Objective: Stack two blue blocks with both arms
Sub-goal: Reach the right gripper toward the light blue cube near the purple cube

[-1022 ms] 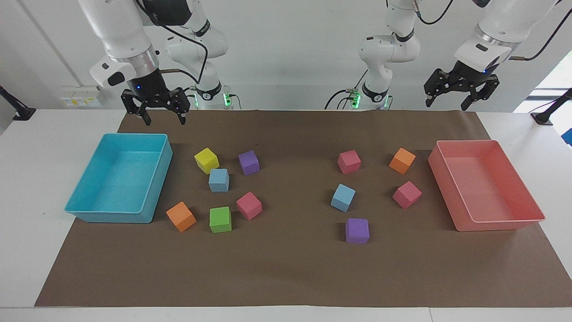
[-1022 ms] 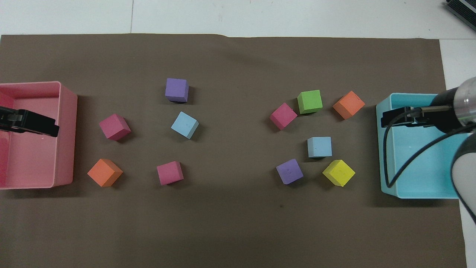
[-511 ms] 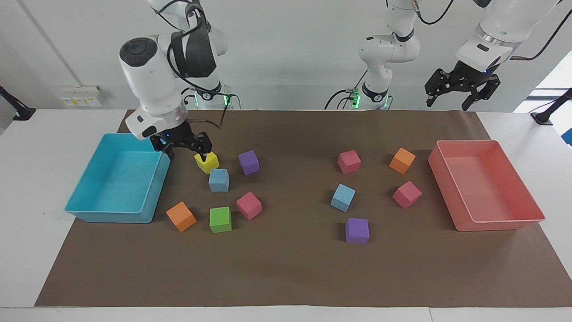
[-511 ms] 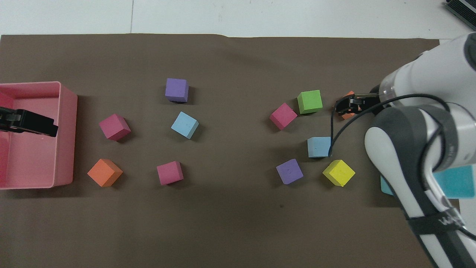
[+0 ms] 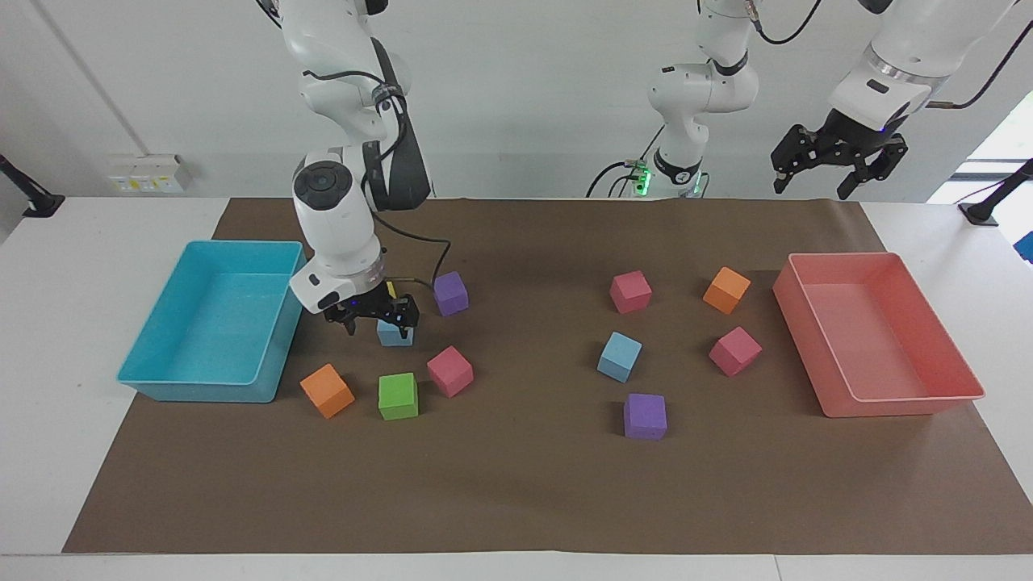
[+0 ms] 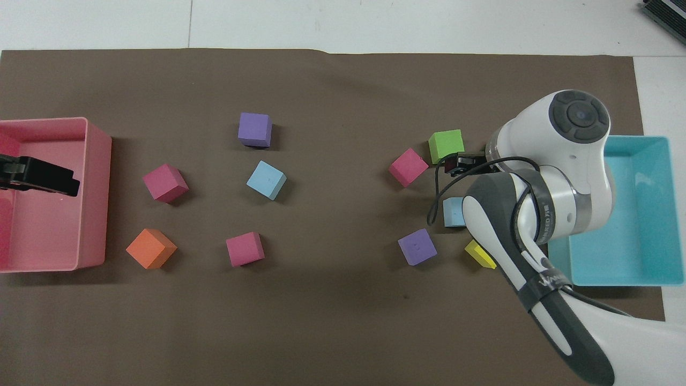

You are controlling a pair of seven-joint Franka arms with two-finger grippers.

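My right gripper (image 5: 373, 316) hangs low over the first sky-blue foam cube (image 5: 395, 332), fingers spread apart, both tips still above it, closed on nothing. They do not touch it yet. That matte, square-edged cube sits on the brown paper mat (image 5: 516, 484) toward my right arm's end, near the deep turquoise plastic tray (image 5: 210, 323) at that edge. Crowding it: a yellow foam cube (image 6: 481, 255), mostly hidden under my arm, a purple foam cube (image 5: 450, 293), a pink foam cube (image 5: 449, 370), a green foam cube (image 5: 398, 395) and an orange foam cube (image 5: 327, 390).

The second sky-blue foam cube (image 5: 620, 356) lies near the mat's middle, untouched, well apart from the first. Around it lie a second purple cube (image 5: 645, 416), two more pink cubes (image 5: 630, 291) (image 5: 735, 351) and another orange cube (image 5: 726, 290).

My left gripper (image 5: 835, 157) waits high over the mat's end beside the smooth salmon-pink plastic tray (image 5: 880, 339), fingers apart and empty.
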